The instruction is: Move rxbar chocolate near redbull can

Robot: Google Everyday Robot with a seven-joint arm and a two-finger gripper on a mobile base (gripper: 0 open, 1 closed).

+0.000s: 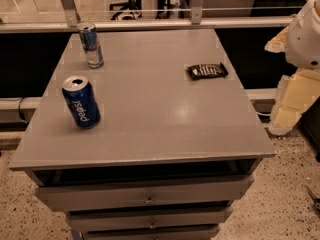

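At middle right, beside the grey table's [150, 124] right edge, the gripper shows only as pale beige parts; it is fully open. Above it, at the right edge, sits the white arm shell [306, 31]. Up and left of the gripper, the rxbar chocolate [207, 71] lies flat on the tabletop. Much farther left, at the far corner, the redbull can [91, 44] stands upright, well apart from the bar. Nearer, also far left of the gripper, a Pepsi can [81, 102] stands.
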